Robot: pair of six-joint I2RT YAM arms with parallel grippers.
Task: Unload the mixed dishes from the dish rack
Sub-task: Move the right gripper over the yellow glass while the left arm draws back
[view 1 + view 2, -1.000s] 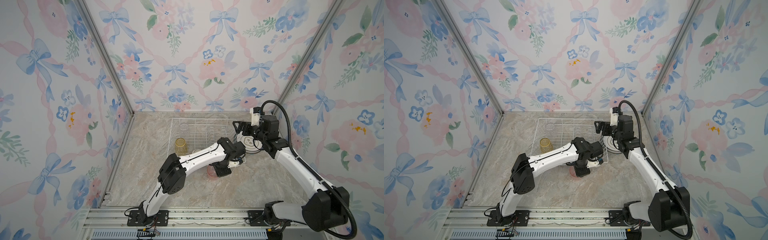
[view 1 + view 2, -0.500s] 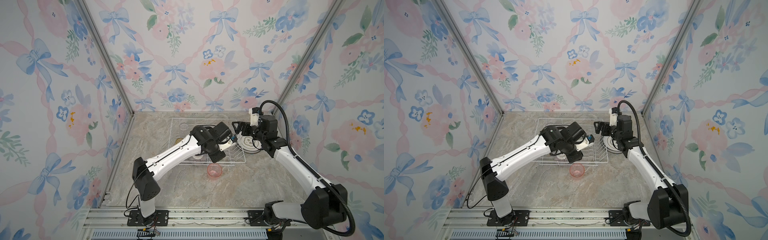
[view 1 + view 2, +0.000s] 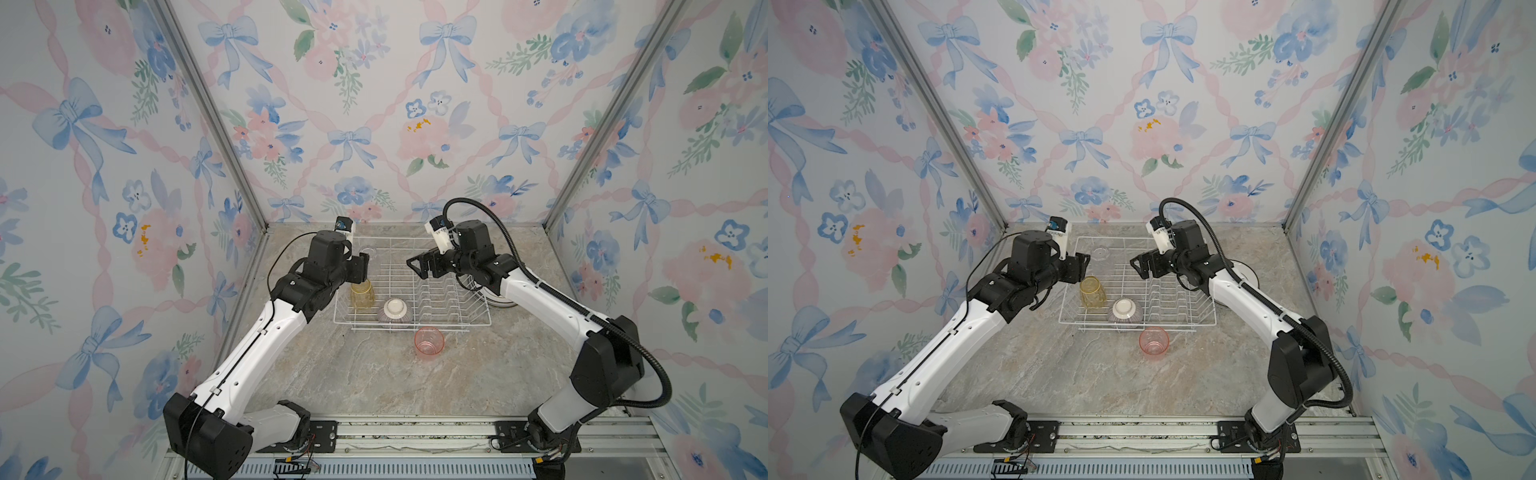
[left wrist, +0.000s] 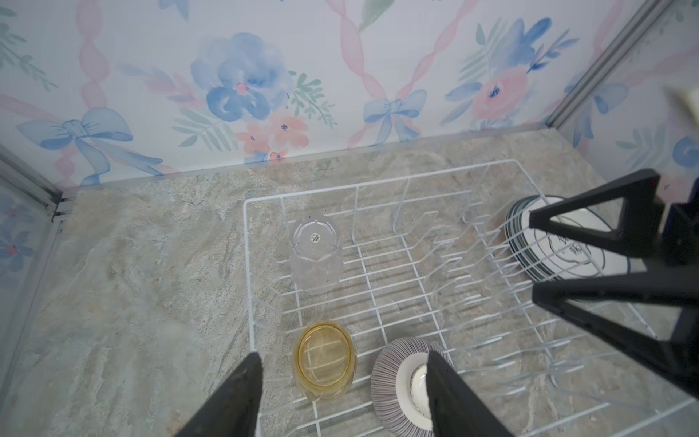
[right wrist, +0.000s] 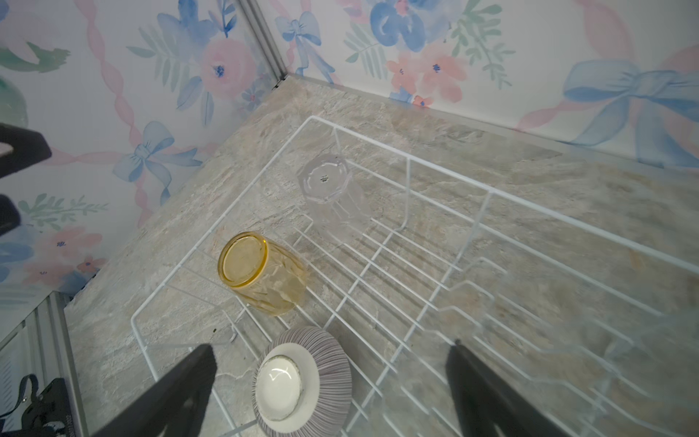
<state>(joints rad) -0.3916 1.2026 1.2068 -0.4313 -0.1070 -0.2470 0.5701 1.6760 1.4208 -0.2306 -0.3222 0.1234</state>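
Only the left wrist view gave us the plates (image 4: 567,261) plainly, stacked just beside the dish rack (image 3: 399,274); in both top views the right arm (image 3: 540,299) partly hid them. The yellow tumbler (image 5: 264,276), clear tumbler (image 5: 333,196) and bowl (image 5: 299,382) sat upturned inside the rack, the pink tumbler (image 3: 429,340) just outside. The left gripper (image 3: 361,266) and right gripper (image 3: 417,266) hung above it, jaws apart and empty, over marble tabletop (image 3: 374,382) between floral walls (image 3: 374,104).

Robot, two matched arms.
- Left arm (image 3: 253,353), right arm (image 3: 552,303): glossy white tubular shells with small round holes, and matte black joint housings.
- Left gripper (image 3: 362,266), right gripper (image 3: 415,266): black, open-framed triangular fingers.
- Small white wrist camera module (image 3: 344,225), blue-marked, one per arm.
- Thick black corrugated cable conduit (image 3: 663,372) on the right arm.
- Thin black cable (image 3: 269,270) on the left arm.
- Black bolted base plates (image 3: 324,432) on a silver slotted rail (image 3: 415,432).
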